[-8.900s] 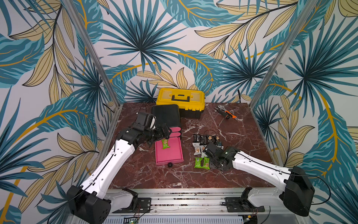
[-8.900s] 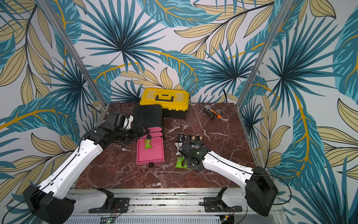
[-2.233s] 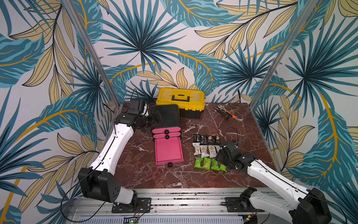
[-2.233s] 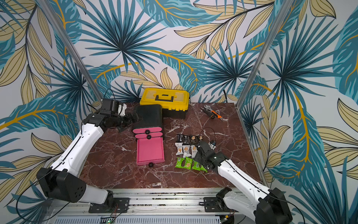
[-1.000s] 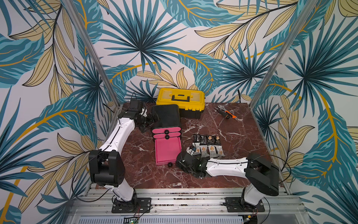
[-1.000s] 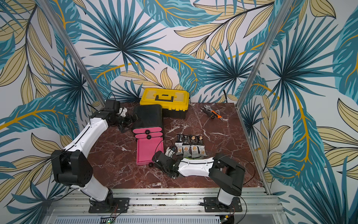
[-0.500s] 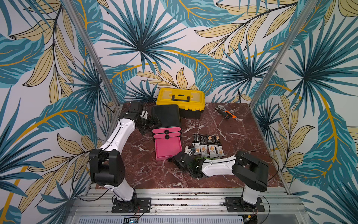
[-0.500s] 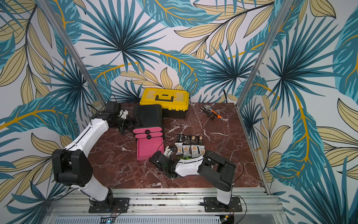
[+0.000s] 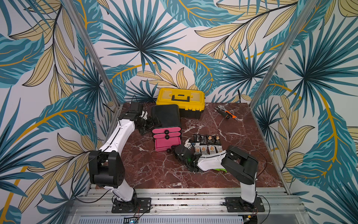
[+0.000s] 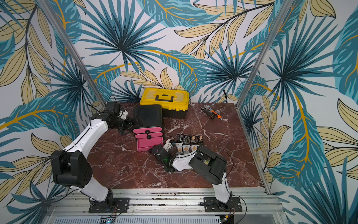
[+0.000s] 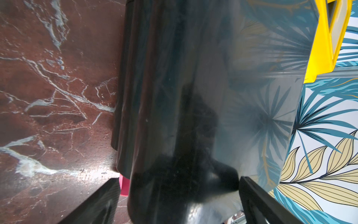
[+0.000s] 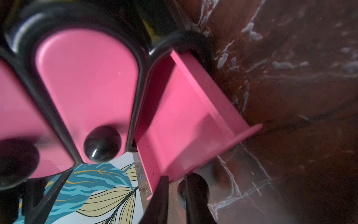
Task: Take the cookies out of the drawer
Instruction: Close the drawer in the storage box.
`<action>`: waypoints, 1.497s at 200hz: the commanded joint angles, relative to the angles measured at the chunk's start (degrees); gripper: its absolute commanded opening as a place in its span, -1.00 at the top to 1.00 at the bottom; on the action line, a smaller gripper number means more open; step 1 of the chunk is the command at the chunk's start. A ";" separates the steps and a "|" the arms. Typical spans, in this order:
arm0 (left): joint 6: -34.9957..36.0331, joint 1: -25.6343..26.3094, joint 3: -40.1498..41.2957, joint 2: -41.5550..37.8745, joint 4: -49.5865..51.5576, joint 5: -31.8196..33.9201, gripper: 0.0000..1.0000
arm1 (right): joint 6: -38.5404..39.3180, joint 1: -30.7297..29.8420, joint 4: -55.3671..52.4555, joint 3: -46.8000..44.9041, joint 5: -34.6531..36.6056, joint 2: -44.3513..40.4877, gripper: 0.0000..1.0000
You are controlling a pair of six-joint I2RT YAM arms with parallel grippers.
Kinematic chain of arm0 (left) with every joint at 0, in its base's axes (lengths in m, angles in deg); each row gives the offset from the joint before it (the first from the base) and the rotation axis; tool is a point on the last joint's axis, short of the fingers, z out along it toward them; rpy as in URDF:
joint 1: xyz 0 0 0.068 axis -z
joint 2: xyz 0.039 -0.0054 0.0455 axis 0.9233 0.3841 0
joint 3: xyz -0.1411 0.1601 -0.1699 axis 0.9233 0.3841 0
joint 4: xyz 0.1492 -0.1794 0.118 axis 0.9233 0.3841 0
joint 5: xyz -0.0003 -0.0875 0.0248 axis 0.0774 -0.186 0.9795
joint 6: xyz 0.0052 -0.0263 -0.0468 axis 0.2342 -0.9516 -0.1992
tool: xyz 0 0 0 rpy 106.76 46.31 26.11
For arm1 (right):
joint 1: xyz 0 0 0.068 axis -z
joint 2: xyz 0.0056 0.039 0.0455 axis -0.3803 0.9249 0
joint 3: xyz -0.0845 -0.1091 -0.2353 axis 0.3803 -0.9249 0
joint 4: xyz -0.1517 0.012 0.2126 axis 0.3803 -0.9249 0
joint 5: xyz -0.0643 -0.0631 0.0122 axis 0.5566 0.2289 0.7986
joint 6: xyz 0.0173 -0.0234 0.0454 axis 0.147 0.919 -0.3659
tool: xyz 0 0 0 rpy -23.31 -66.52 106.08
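Observation:
The cookies lie on the marble table in rows: black packets [image 9: 206, 139] [image 10: 189, 139], white packets [image 9: 208, 149] [image 10: 186, 149], and a green sliver [image 9: 219, 170] under my right forearm. The pink bottom drawer [image 9: 166, 144] [image 10: 148, 145] [image 12: 184, 116] of the black cabinet [image 9: 165, 115] [image 11: 164, 97] sticks out partway, and its inside is bare. My right gripper [image 9: 173, 150] [image 10: 153, 149] [image 12: 177, 177] has its jaws nearly together against the drawer front. It holds nothing, and the black knob [image 12: 201, 190] sits beside one finger. My left gripper [image 9: 153, 124] [image 10: 134, 122] [image 11: 179, 194] is open, straddling the cabinet's left corner.
A yellow toolbox [image 9: 181, 98] stands behind the cabinet at the back wall. An orange-and-black hand tool [image 9: 225, 114] lies at the back right. The two upper pink drawers [image 9: 166, 132] are closed. Metal posts [image 9: 271, 67] frame the table's sides.
My right gripper has moved toward the cabinet, and the bottom drawer has slid about halfway in. The left arm has stayed against the cabinet.

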 commanded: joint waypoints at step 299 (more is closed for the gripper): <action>3.00 1.64 -6.13 1.92 6.59 5.41 -1.00 | -5.31 4.66 10.08 11.37 -4.55 15.55 0.97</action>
